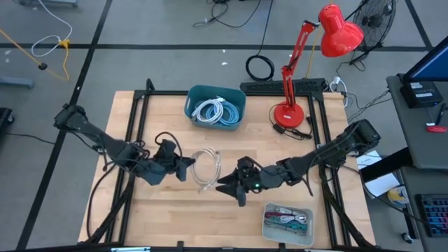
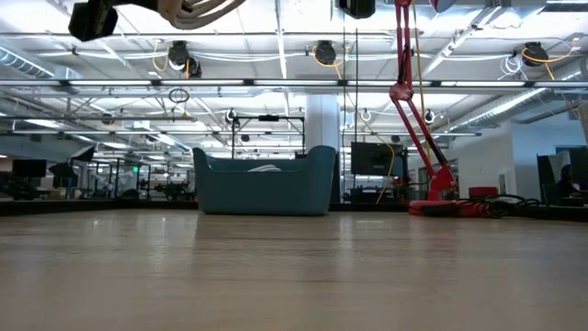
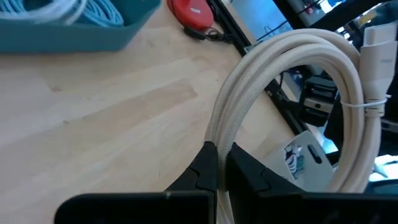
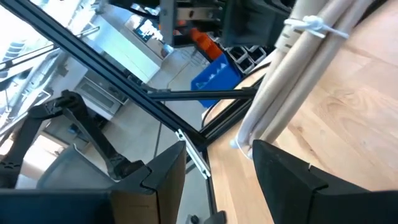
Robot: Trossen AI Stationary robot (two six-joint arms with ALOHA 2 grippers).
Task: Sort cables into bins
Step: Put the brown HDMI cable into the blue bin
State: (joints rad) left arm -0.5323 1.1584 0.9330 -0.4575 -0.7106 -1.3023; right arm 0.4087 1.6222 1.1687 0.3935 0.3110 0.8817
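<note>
- The left gripper [image 1: 187,166] is clamped narrow on the near end of a beige cable coil [image 1: 206,169]; in the left wrist view its two dark fingers [image 3: 208,167] pinch the cream strands [image 3: 280,81] between them.
- The coil hangs from that grip above the middle of the worktop [image 1: 175,217], lifted clear of the wood; the low view catches its loop [image 2: 197,11] at the top of the picture, well off the surface.
- A thin white tie binds the coil near one end, seen in both wrist views.
- The right gripper [image 1: 231,187] stands just beside the coil on its other side, its fingers [image 4: 168,168] part open, and the coil's end [image 4: 298,68] lies just past the gap, not pinched.
- The dark teal tub [image 1: 194,97] sits at the far edge of the worktop, a little left of centre, holding light blue and white coils [image 1: 217,112].
- The pale grey tray [image 1: 269,229] sits at the near edge toward the right corner, with short maroon, teal and grey pieces [image 1: 288,219] inside.
- A red lamp [image 1: 336,31] has its base on the far right part of the worktop, beside the tub but apart from it.
- A black coiled cord [image 1: 260,68] lies on the floor beyond the far edge.
</note>
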